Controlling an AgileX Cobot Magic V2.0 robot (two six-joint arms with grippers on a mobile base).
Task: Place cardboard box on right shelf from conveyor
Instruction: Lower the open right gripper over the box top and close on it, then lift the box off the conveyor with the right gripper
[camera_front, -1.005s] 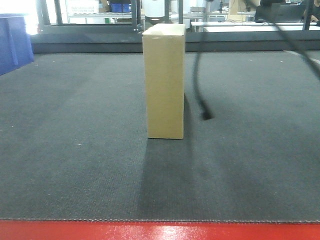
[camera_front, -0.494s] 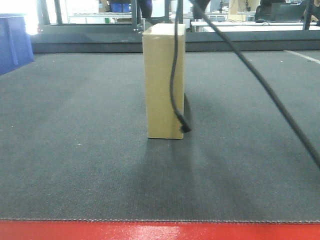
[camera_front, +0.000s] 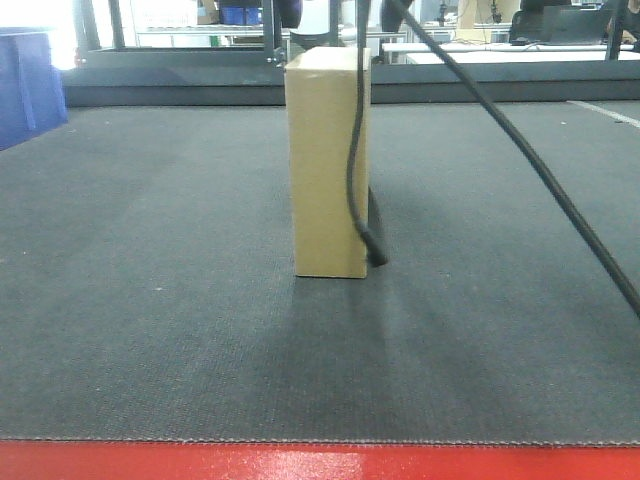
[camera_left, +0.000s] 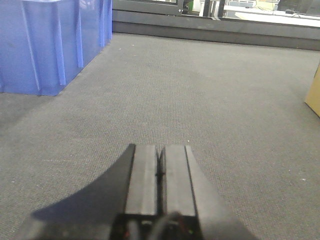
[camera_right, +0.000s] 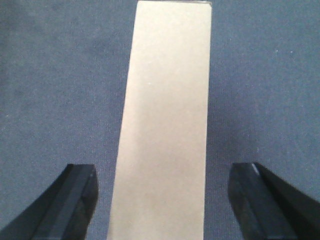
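Grey conveyor (camera_front: 150, 300) carries the cardboard box (camera_front: 328, 160) upright mid-belt, with the right gripper (camera_right: 162, 175) spread wide astride its top — best to centre, sink lower, then squeeze evenly — while the left gripper (camera_left: 160, 155) hangs pinched together, empty.

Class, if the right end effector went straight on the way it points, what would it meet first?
The right end effector would likely meet the cardboard box, centred between its open fingers; depth is unclear.
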